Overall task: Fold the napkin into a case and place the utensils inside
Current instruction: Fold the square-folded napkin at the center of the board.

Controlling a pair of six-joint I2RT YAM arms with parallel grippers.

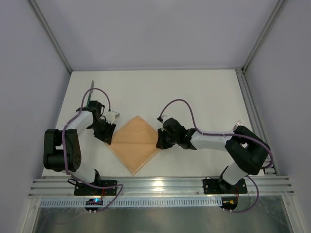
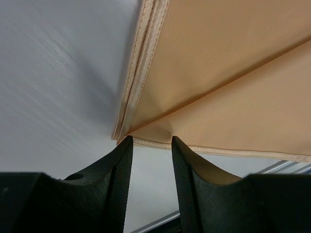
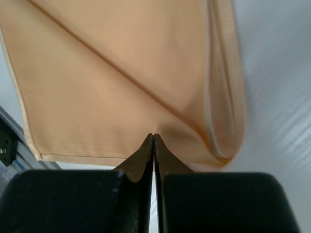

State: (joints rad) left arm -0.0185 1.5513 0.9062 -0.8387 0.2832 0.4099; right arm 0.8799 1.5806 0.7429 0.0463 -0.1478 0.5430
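Napkin [image 1: 137, 143] lies diamond-wise on the desk [image 1: 194, 92] — right gripper [image 3: 153, 138] shut near its right corner, left gripper [image 2: 151, 141] parted at the left corner.

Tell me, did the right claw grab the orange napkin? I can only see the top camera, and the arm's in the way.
Observer: No. In the right wrist view the right gripper is shut over the napkin near its corner, with no cloth between its fingers.
Operator: What about the left claw?
Observer: The left gripper is open. The napkin's hemmed corner sits right at the gap between its fingers.
Operator: Is the napkin just one layer?
Observer: No. The left wrist view shows two hems stacked along one edge, so it's doubled over.
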